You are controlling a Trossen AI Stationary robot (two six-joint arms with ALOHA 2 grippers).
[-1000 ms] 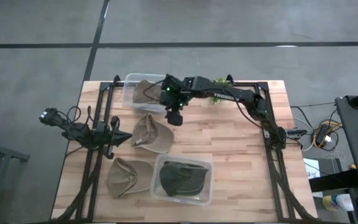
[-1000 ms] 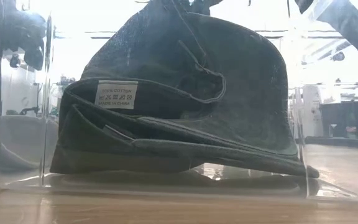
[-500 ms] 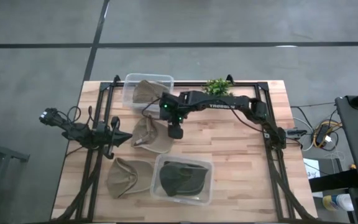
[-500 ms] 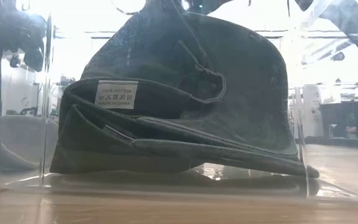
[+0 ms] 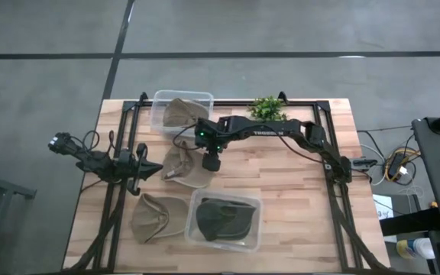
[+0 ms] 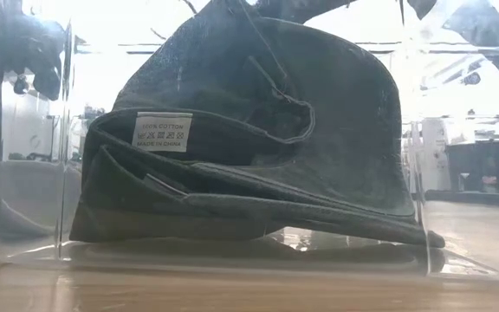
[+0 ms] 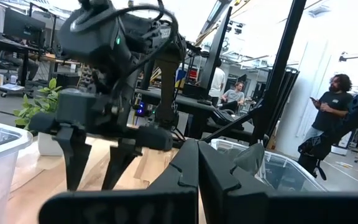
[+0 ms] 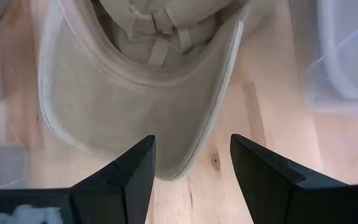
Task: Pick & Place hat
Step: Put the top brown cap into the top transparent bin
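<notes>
A tan hat (image 5: 182, 166) lies crown-down in the middle of the table, its brim (image 8: 135, 99) flat on the wood. My right gripper (image 5: 211, 161) hangs open just above the brim's right edge, pointing down. In the right wrist view (image 8: 192, 139) its fingers stand apart over the brim's rim and touch nothing. My left gripper (image 5: 154, 169) waits shut at the table's left, beside the same hat. A second tan hat (image 5: 178, 113) sits in the far clear bin, and a third (image 5: 155, 218) lies near left. A dark green hat (image 6: 249, 147) fills the near clear bin.
The near clear bin (image 5: 254, 200) stands just nearward of the right gripper, and the far bin (image 5: 157, 98) sits at the far edge. A small green plant (image 5: 266, 107) stands at the far edge. People stand in the room behind, seen in the left wrist view. Bare wood shows on the right.
My right gripper has travelled from the far bin toward the table's near edge and has come down over the middle tan hat's brim, staying open. The hats have kept still.
</notes>
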